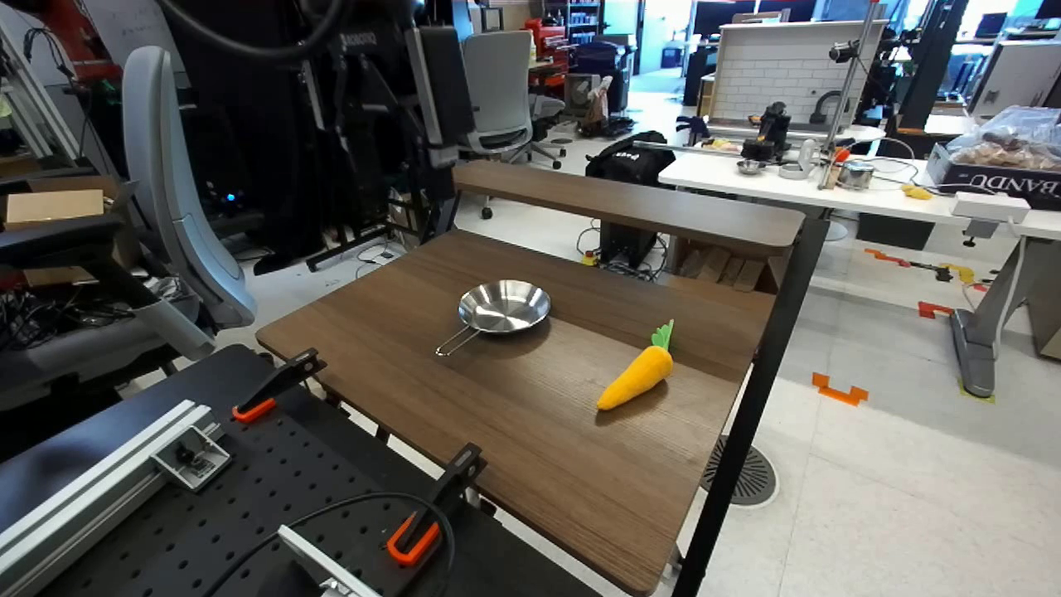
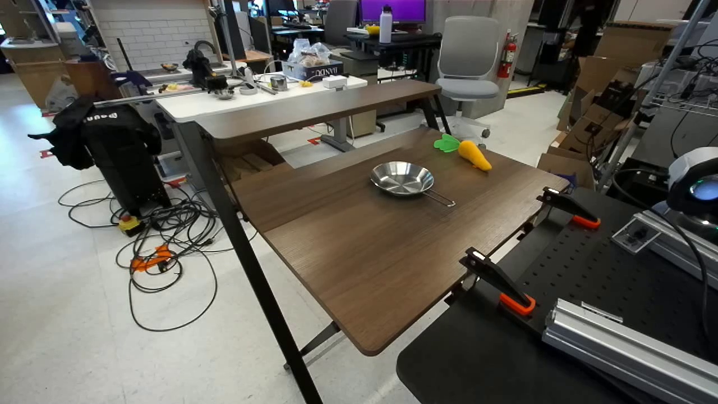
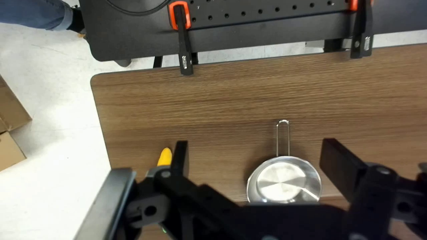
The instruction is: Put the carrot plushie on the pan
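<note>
The carrot plushie [image 1: 639, 377] is a yellow-orange cone with a green leafy top, lying on the brown table. It also lies there in an exterior view [image 2: 472, 154]. In the wrist view only its tip [image 3: 165, 156] and a speck of green show; my gripper hides the rest. The shiny silver pan [image 1: 504, 307] stands upright on the table, apart from the plushie, and shows in an exterior view [image 2: 403, 178]. In the wrist view the pan [image 3: 282, 180] is partly hidden at its lower edge. My gripper [image 3: 256, 143] is open and empty, high above the table.
The brown table [image 1: 530, 431] has a raised shelf [image 1: 630, 203] along its far side. Two black clamps with orange ends [image 2: 499, 280] [image 2: 569, 207] hold the edge of the black perforated mounting table [image 2: 572, 269] beside it. A dark table leg [image 1: 754, 398] stands at one side.
</note>
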Robot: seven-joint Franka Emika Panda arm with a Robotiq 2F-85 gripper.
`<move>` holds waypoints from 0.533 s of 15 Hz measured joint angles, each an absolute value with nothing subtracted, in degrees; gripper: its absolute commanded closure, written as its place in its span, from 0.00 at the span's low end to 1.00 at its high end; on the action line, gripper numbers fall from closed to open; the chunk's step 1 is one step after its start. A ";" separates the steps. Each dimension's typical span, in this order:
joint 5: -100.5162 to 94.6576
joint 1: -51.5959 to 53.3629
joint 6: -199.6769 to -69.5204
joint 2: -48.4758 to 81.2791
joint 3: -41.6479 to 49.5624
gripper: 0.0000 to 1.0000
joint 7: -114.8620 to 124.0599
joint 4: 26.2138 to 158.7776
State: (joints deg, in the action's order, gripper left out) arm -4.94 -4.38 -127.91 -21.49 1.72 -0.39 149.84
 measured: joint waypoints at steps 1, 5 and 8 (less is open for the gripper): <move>-5.71 -4.88 -130.75 -19.93 1.92 0.00 -0.10 150.22; -6.93 -6.57 -141.30 -12.43 3.25 0.00 0.62 150.54; -6.58 -7.15 -147.40 -5.69 4.83 0.00 0.73 149.28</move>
